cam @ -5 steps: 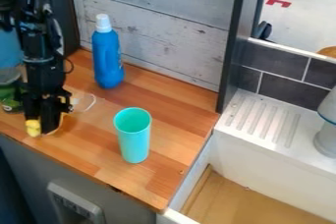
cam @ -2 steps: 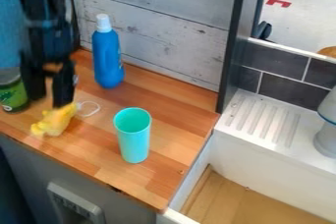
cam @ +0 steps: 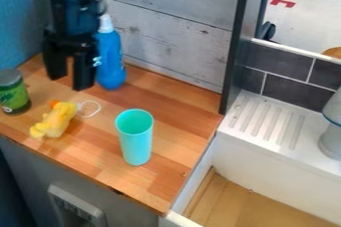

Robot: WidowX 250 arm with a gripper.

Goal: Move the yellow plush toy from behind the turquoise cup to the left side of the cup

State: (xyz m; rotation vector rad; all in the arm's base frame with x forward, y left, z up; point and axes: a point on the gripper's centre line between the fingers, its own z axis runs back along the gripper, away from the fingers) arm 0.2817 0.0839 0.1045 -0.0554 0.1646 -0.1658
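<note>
Yellow and soft-looking, one small toy is lying on the wooden counter, its single orange tip pointing toward the back and one white loop curling out beside it. From where I'm standing, one black gripper is hanging above and behind the toy, well apart from it, and its two fingers are standing wide with a gap showing between them

Counting the upright things around the toy, I'm getting three: one green jar with a dark lid is standing to its left, one turquoise cup with an open top is standing to its right, and one blue bottle with a white cap is standing farther back by the grey plank wall. The gripper and arm are getting in the way of my view of the bottle, covering part of its left side, while the jar and the cup are flanking the toy without touching it

Past the counter, one dark post is rising at the corner, one ridged white ledge is running beneath dark tiles, and one pale container is standing at the right edge
</note>
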